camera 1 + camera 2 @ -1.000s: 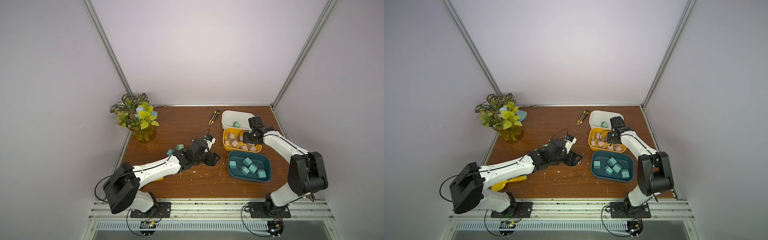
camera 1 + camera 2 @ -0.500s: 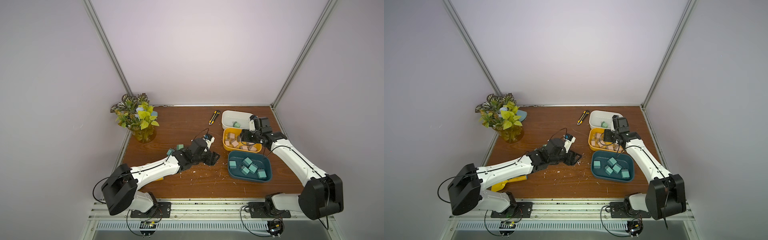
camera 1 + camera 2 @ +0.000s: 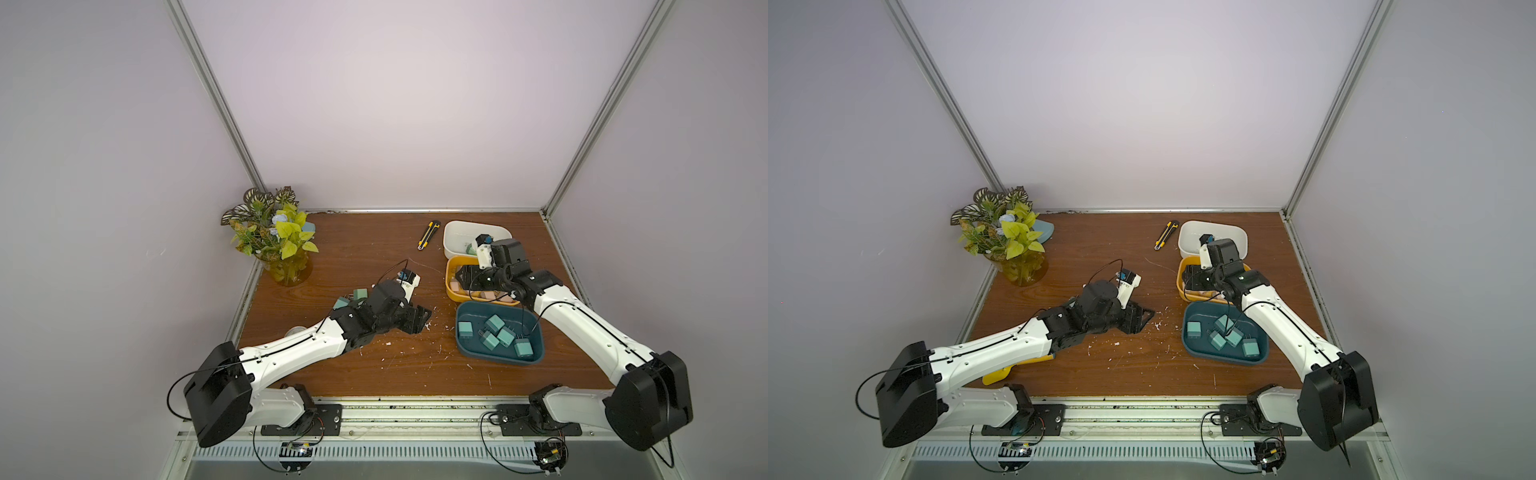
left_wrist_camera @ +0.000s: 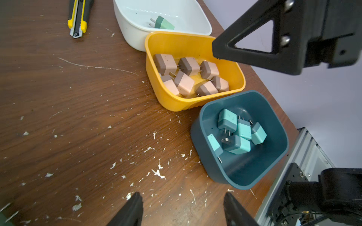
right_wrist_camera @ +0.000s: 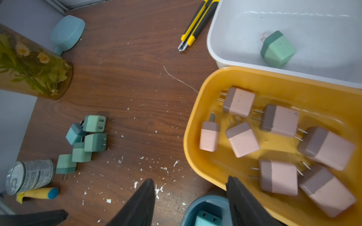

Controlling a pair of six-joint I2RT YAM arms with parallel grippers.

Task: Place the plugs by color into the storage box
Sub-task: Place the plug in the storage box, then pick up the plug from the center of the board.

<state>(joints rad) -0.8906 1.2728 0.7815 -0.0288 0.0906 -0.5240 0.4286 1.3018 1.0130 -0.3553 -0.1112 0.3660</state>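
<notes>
Near the tabletop's left edge I am seeing a loose cluster of green and blue plugs (image 5: 86, 140) lying together. My left gripper (image 4: 182, 195) is hovering mid-tabletop over bare wood, its fingers standing apart and holding nothing. Along the right edge, the white box (image 4: 133, 35) is holding one green plug (image 5: 278, 49), the yellow box (image 4: 170, 101) the pink plugs (image 4: 184, 86), and the blue box (image 4: 205, 166) the blue plugs (image 4: 237, 145). My right gripper (image 5: 190, 179) is hanging over the yellow box's rim, fingers spread and empty.

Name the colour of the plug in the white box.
Mint green plug, darker green band; clearest in right wrist view.
</notes>
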